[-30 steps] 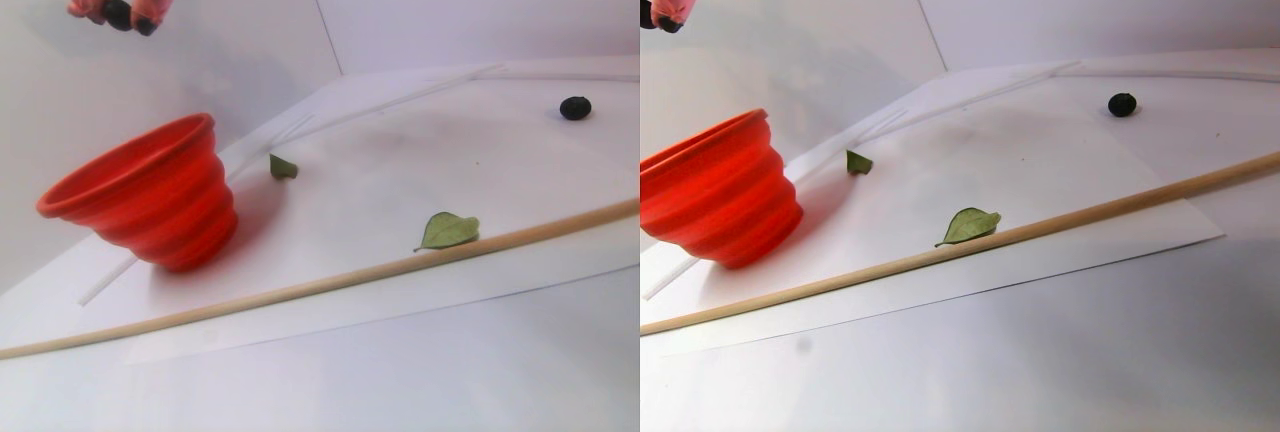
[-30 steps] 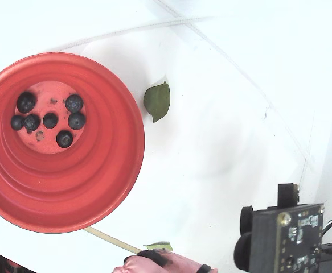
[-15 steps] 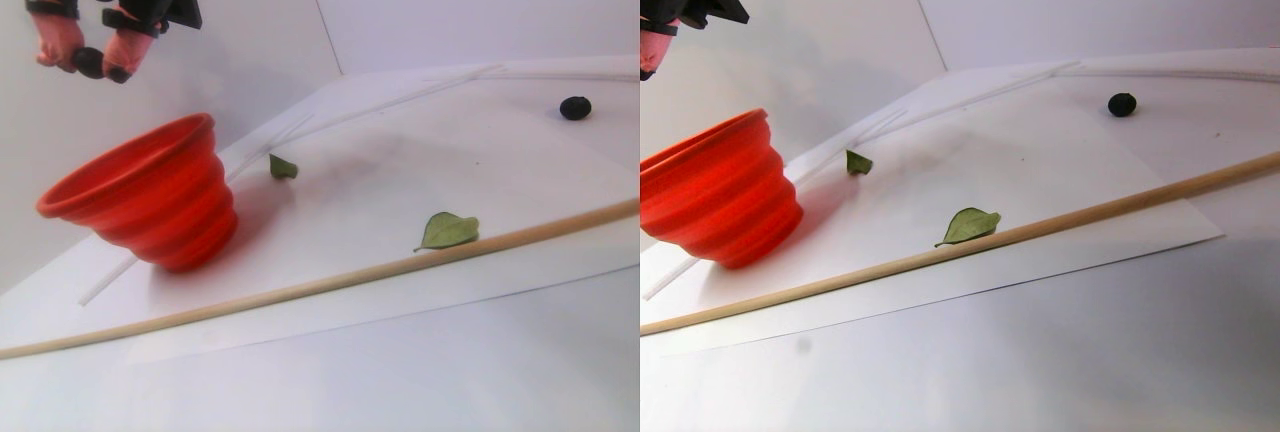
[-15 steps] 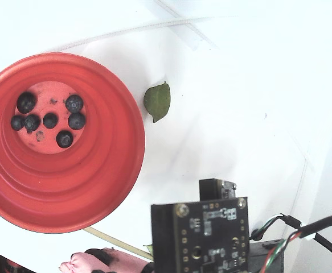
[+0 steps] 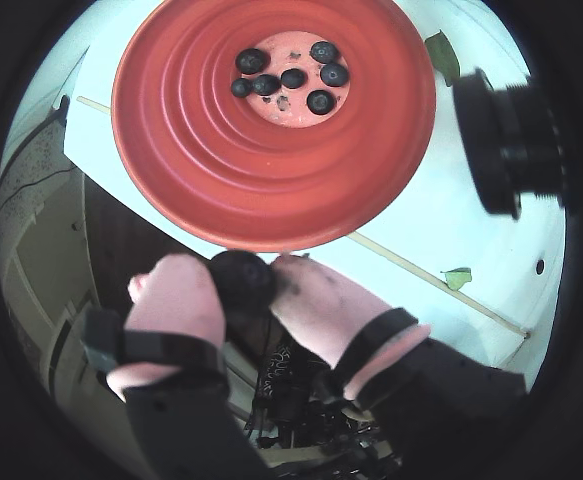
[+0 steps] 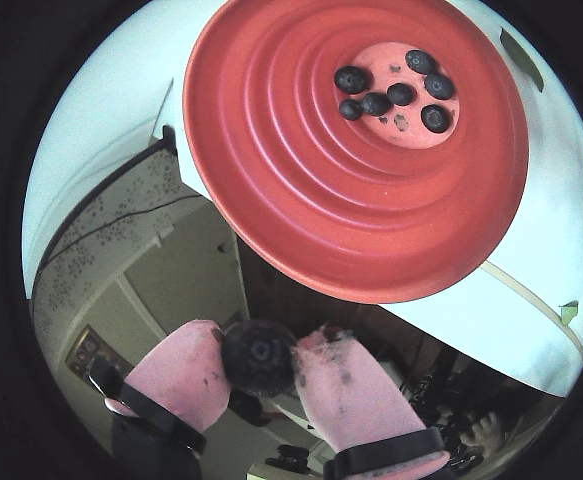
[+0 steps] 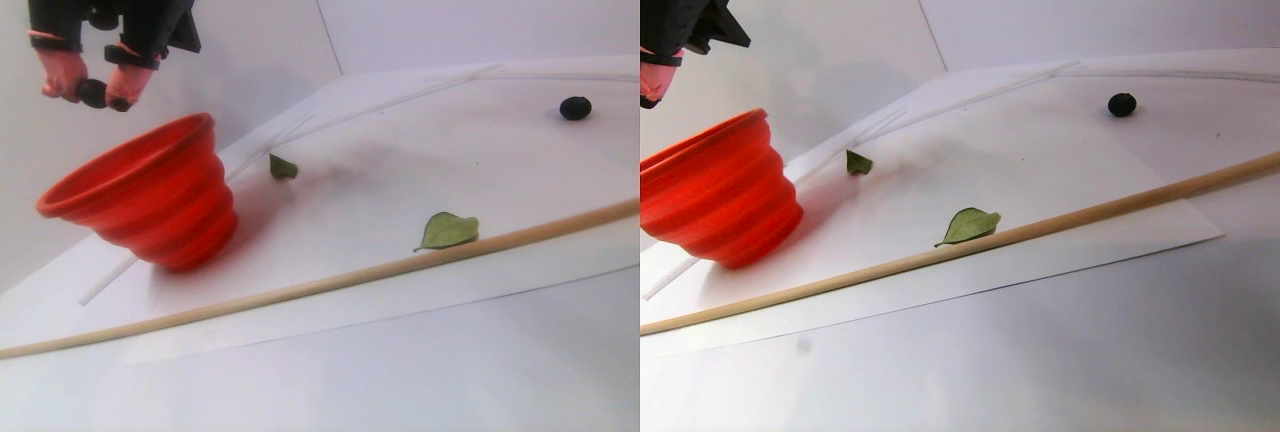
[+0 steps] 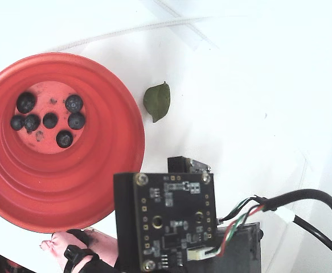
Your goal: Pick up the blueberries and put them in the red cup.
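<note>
The red cup (image 7: 140, 197) stands on white paper at the left of the stereo pair view, tilted. Several blueberries (image 8: 50, 120) lie on its pale bottom, as both wrist views show (image 5: 291, 75) (image 6: 401, 93). My gripper (image 7: 92, 92) hangs above the cup's left rim, its pink fingertips (image 6: 186, 375) shut on one dark blueberry (image 6: 259, 357). In a wrist view the held blueberry (image 5: 243, 283) sits just outside the rim of the cup (image 5: 271, 190). One more blueberry (image 7: 575, 107) lies alone at the far right of the paper.
A long wooden stick (image 7: 330, 280) crosses the paper in front of the cup. A green leaf (image 7: 447, 230) rests against it, and a smaller leaf (image 7: 283, 166) lies behind the cup. A circuit board (image 8: 166, 222) on the arm covers the lower fixed view.
The gripper has come down and moved left toward the cup's rim, still holding the blueberry. In the fixed view the arm's board has slid left, next to the cup.
</note>
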You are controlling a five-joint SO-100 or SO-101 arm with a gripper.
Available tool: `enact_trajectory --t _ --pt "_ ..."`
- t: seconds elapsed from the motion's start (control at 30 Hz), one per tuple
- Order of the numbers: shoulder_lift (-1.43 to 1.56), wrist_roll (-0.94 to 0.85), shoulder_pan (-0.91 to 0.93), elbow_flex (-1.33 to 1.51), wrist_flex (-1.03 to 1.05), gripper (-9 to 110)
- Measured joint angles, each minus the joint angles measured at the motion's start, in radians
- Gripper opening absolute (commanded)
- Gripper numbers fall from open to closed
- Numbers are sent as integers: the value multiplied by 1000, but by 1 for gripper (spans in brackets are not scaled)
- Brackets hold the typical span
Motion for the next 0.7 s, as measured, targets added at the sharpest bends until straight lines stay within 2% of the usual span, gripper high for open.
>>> enact_trajectory --t 0.17,0.7 --pt "-23 15 0 0 -40 19" --pt "-23 -37 110 -11 3 18"
